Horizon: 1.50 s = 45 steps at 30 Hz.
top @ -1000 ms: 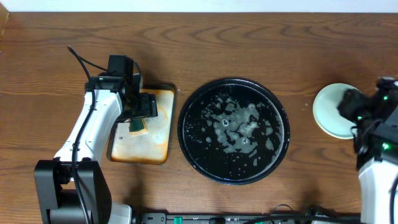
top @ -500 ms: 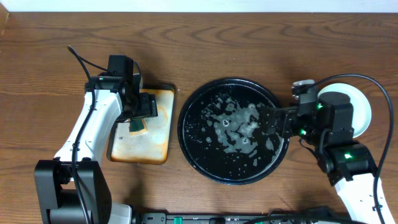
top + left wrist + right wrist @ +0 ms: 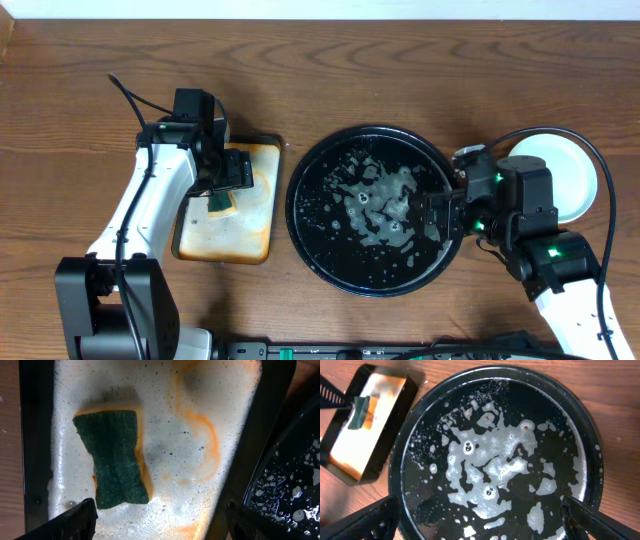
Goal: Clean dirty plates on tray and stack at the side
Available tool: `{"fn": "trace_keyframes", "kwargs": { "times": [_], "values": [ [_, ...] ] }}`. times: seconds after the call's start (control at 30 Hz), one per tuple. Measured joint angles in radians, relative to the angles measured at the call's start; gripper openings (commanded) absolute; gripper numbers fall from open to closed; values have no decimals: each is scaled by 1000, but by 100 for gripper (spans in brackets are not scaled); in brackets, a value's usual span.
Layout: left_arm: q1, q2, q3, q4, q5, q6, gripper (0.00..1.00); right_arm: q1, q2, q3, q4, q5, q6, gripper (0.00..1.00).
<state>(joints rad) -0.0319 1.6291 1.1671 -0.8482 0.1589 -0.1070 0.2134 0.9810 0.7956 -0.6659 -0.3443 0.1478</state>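
Overhead shows our right pincer (image 3: 438, 215) spread wide and empty over the right rim of the foamy black tray (image 3: 291, 210); the plates (image 3: 572, 178) sit right of it. If it dips, we risk dragging suds onto them.

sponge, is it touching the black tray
Apart. The overhead view shows the sponge lying in the cream tray, well left of the black tray.

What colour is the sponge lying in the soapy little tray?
The sponge is dark green on top, orange underneath; clearest in the left wrist view.
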Motion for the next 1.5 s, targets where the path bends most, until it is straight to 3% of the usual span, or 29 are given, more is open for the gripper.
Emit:
{"fn": "trace_keyframes", "kwargs": {
  "times": [0.17, 0.47, 0.63, 0.87, 1.33, 1.5],
  "values": [
    [0, 0, 0, 0, 0, 0, 83, -1, -116, 0, -4, -8, -74, 99],
    [0, 0, 0, 0, 0, 0, 83, -14, -548, -21, -85, 10, -284, 99],
    [0, 0, 0, 0, 0, 0, 83, -69, -742, -180, -86, 27, -321, 99],
    [0, 0, 0, 0, 0, 0, 83, -121, -930, -451, 103, 34, -338, 99],
    [0, 0, 0, 0, 0, 0, 83, -126, -969, -764, 583, 29, -341, 99],
    [0, 0, 0, 0, 0, 0, 83, -126, -969, -785, 618, 29, -341, 99]
  ]
}}
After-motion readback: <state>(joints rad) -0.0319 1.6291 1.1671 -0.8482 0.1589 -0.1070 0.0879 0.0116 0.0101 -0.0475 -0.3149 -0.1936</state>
